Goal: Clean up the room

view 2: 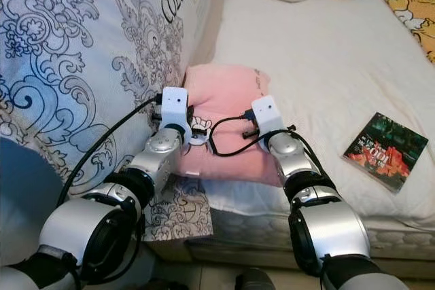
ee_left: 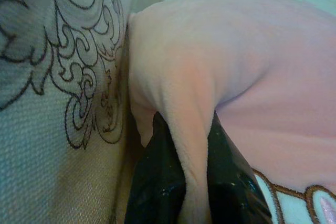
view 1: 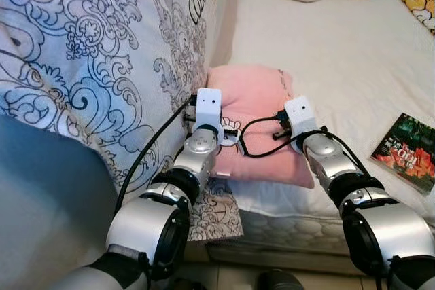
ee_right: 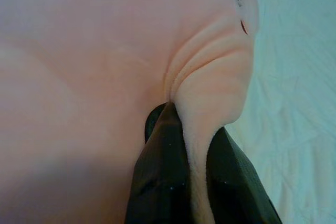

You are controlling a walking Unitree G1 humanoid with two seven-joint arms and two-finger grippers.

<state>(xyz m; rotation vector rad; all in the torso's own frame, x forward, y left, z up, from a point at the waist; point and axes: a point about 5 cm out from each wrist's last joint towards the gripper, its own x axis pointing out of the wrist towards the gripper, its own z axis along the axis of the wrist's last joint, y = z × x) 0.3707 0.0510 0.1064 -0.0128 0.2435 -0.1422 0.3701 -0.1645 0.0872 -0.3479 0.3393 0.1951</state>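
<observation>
The bed point(view 1: 326, 39) stretches ahead of both jaws, with a patterned quilt point(view 1: 88, 66) draped just beside the left jaws point(ee_left: 191, 182). Between the two lies the pink pillow point(view 1: 255, 110), each side edge pinched in a fold by the left jaws and the right jaws point(ee_right: 197, 182). The step looks like the pillow pickup; next would be an even lift. A book point(view 1: 406, 151) lies beyond the right jaws.

A pillow point(view 1: 255, 110) lies on the bed point(view 1: 326, 52), a book point(view 1: 406, 152) to its right.
</observation>
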